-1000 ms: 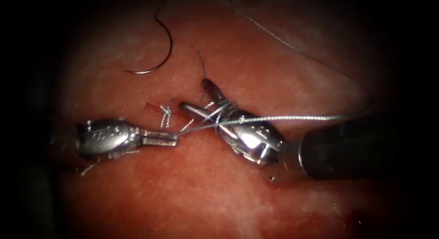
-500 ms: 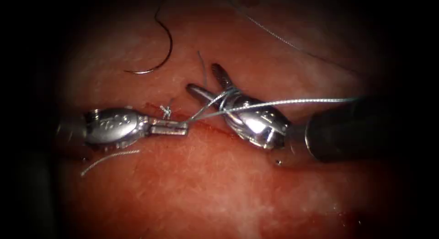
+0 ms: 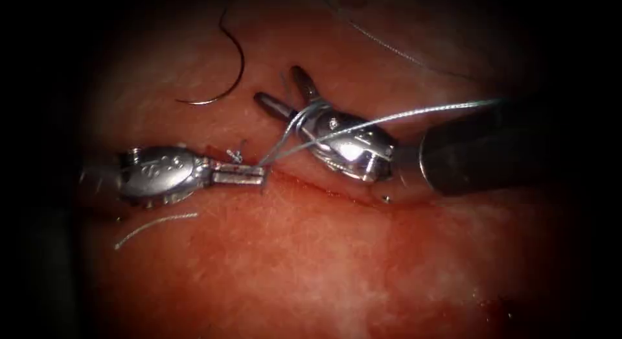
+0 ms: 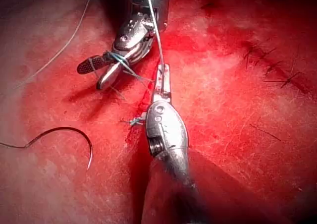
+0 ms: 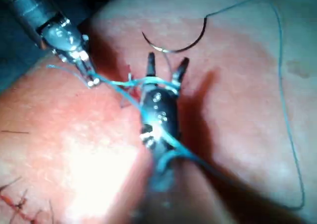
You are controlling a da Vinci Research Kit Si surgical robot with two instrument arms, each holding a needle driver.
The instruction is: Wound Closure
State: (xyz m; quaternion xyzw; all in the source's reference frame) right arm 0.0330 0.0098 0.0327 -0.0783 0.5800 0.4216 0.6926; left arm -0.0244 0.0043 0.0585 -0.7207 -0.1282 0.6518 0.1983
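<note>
Now the left tool [image 3: 249, 177] sits over the cut [image 3: 337, 191], its jaws pressed together on the thread [image 3: 414, 112] right at their tip. From that grip the thread runs up to the right tool [image 3: 285, 93], wraps around it just behind the jaws, and carries on as a long pale strand away to the right. The right tool's jaws stand spread in a V with nothing between them; a short thread tail rises in the gap, but neither jaw touches it. In the left wrist view the same picture holds: the left tool [image 4: 161, 80] pinches the strand while the wraps lie across the right tool [image 4: 101, 70]. In the right wrist view the spread jaws of the right tool [image 5: 166, 65] point toward the needle [image 5: 176, 44].

The needle [image 3: 223, 73] lies free on the tissue [image 3: 311, 261], on its surface and above the left tool and up and to the left of the right one, with no tool holding it. A small knot [image 3: 234, 155] sits at the cut just above the left tool's jaws. A loose cut end of thread [image 3: 155, 225] lies on the tissue below the left tool.
</note>
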